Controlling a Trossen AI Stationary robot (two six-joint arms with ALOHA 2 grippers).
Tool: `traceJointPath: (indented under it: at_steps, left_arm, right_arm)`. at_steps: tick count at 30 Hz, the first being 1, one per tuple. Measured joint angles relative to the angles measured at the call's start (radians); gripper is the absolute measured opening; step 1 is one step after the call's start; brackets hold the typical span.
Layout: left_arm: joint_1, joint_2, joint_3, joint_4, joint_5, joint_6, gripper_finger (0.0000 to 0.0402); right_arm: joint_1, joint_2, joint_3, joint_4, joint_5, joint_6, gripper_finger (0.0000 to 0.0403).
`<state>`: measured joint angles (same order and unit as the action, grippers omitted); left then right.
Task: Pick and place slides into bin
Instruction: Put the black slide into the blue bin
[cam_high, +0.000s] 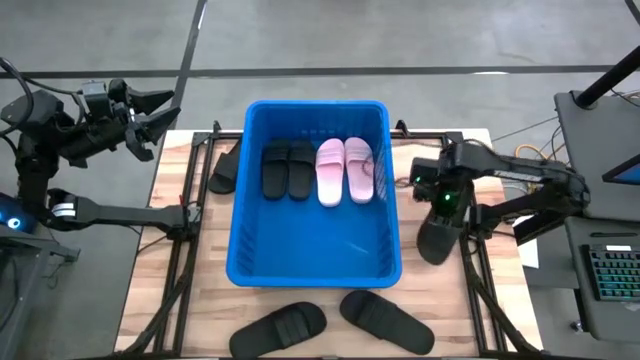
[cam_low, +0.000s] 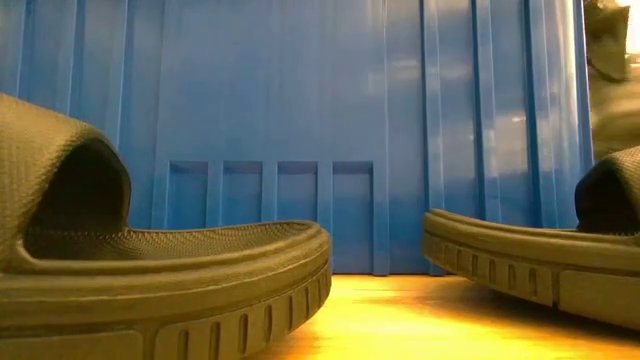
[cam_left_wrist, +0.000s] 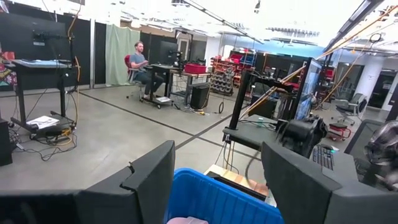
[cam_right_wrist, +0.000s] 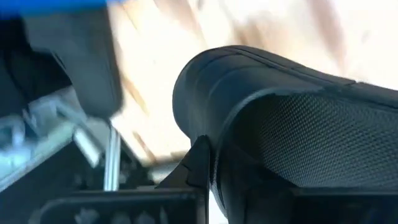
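The blue bin (cam_high: 312, 262) stands mid-table with two black slides (cam_high: 288, 168) and two pink slides (cam_high: 345, 170) lying on its floor at the far end. One black slide (cam_high: 224, 172) lies on the table left of the bin, and two (cam_high: 278, 328) (cam_high: 386, 320) lie at the near edge. My right gripper (cam_high: 443, 205) is right of the bin, shut on another black slide (cam_high: 436, 240). My left gripper (cam_high: 150, 115) is open and empty, raised off the table's far left corner; its fingers stand wide apart in the left wrist view (cam_left_wrist: 217, 186). My right gripper comes at the black slide from above. In the right wrist view one finger (cam_right_wrist: 198, 167) lies against the slide's smooth dark edge (cam_right_wrist: 230, 143); the other finger is on the other side of that edge. The slide looks foreshortened from above, hanging below the gripper beside the bin's right wall.
The dark frame rails (cam_high: 180, 260) run along the table on both sides of the bin. The near half of the bin floor is bare. A keyboard (cam_high: 612, 272) and desk stand beyond the table's right edge. A person sits far off in the room (cam_left_wrist: 140, 62).
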<state>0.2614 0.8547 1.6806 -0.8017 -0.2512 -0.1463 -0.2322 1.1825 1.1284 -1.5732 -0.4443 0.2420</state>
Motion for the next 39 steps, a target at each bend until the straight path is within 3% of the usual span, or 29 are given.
traceJointPath:
  at_steps: [14, 21, 25, 28, 35, 39]
  left_arm:
    - [-0.001, 0.001, 0.000, 0.032, 0.002, -0.002, 0.0225]
    - [0.000, -0.007, 0.000, 0.031, 0.002, -0.003, 0.0225]
    - [0.000, -0.006, 0.000, 0.026, 0.003, -0.003, 0.0225]
    - [0.000, -0.006, -0.001, 0.026, 0.005, -0.003, 0.0225]
    - [0.000, -0.011, -0.001, 0.008, 0.015, -0.003, 0.0225]
    - [0.000, -0.012, -0.002, -0.017, 0.014, 0.000, 0.0225]
  right_arm:
    - [-0.034, -0.062, 0.458, -0.001, 0.224, 0.183, 0.0012]
    - [-0.034, -0.061, 0.584, 0.080, 0.491, 0.285, 0.0011]
    - [-0.032, -0.059, 0.555, 0.316, 0.740, 0.318, 0.0011]
    - [-0.033, -0.041, 0.511, 0.553, 0.810, 0.264, 0.0011]
    - [-0.011, 0.059, 0.420, 1.160, 0.669, 0.152, 0.0011]
    - [0.011, 0.166, 0.374, 1.484, 0.646, 0.174, 0.0011]
